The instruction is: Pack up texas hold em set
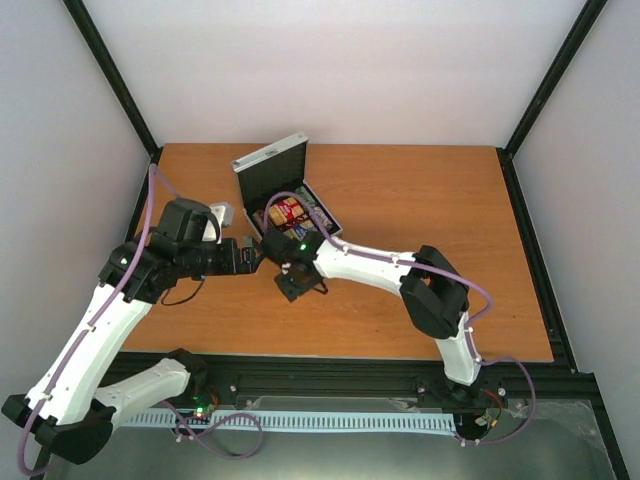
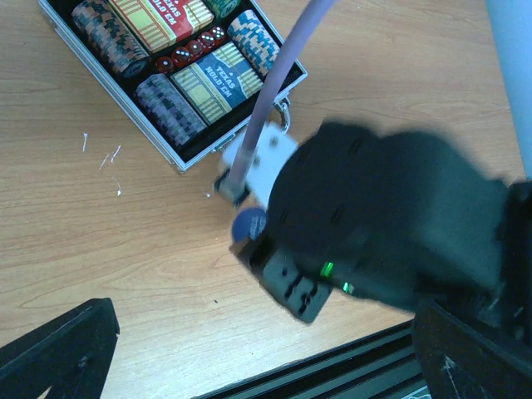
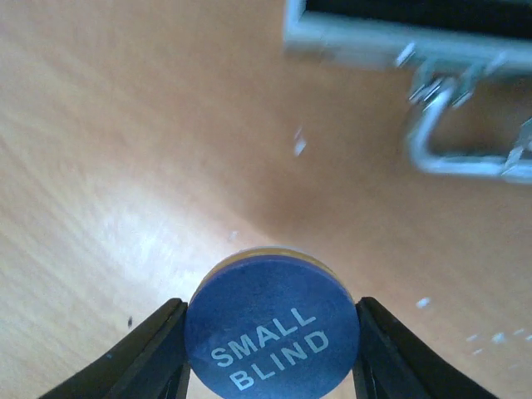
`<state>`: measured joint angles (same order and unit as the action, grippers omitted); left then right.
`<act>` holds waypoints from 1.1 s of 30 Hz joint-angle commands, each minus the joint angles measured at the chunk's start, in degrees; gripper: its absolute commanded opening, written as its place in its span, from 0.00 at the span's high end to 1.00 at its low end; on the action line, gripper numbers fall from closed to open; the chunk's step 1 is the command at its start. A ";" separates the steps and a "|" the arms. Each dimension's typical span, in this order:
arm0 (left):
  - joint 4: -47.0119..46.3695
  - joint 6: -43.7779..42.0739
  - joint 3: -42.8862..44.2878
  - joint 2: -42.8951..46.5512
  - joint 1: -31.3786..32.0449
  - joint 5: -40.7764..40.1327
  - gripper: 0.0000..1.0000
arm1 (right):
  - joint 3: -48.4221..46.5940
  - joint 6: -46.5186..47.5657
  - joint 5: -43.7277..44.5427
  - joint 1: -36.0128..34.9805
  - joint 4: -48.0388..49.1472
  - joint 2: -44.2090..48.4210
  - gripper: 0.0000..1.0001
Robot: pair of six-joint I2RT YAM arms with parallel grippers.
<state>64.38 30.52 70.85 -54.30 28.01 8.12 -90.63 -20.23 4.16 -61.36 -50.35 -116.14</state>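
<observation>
- Right gripper point(image 3: 270, 314) is clamped on the blue disc point(image 3: 272, 328), one finger against each edge (its face reads "SMALL BLIND").
- That disc is outside the case point(image 2: 116, 90), just off its front wall and near the metal handle point(image 3: 453, 137); whether it touches the table point(image 1: 420, 200) cannot be told.
- Left gripper point(image 2: 262, 341) holds nothing, its fingers point(image 2: 58, 349) spread wide, on the handle side of the case.
- Inside the case, with the lid point(image 1: 272, 160) raised, lie the red card box point(image 2: 162, 21), blue-yellow card box point(image 2: 216, 83) and chip stacks point(image 2: 170, 104), with red dice point(image 2: 187, 54) between the boxes.
</observation>
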 commanded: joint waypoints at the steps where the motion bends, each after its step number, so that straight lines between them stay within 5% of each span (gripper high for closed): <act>1: 0.91 0.72 0.42 0.78 -0.32 -0.38 0.00 | -6.63 2.75 2.05 4.78 -1.00 -0.73 0.55; 14: 0.42 0.09 0.17 -0.09 -0.32 -1.22 0.00 | -32.27 7.41 1.21 14.66 -2.64 -17.05 0.54; 28: -0.45 0.50 0.17 -1.02 -0.32 -2.29 0.00 | -33.25 8.45 0.59 16.48 0.00 -23.90 0.53; 33: -0.89 0.11 0.64 0.65 -0.32 -2.33 0.00 | -33.03 8.37 0.64 16.98 0.32 -24.13 0.39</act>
<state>64.31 30.50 70.85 -55.22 28.01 6.37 -123.04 -12.58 4.08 -45.23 -50.78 -139.06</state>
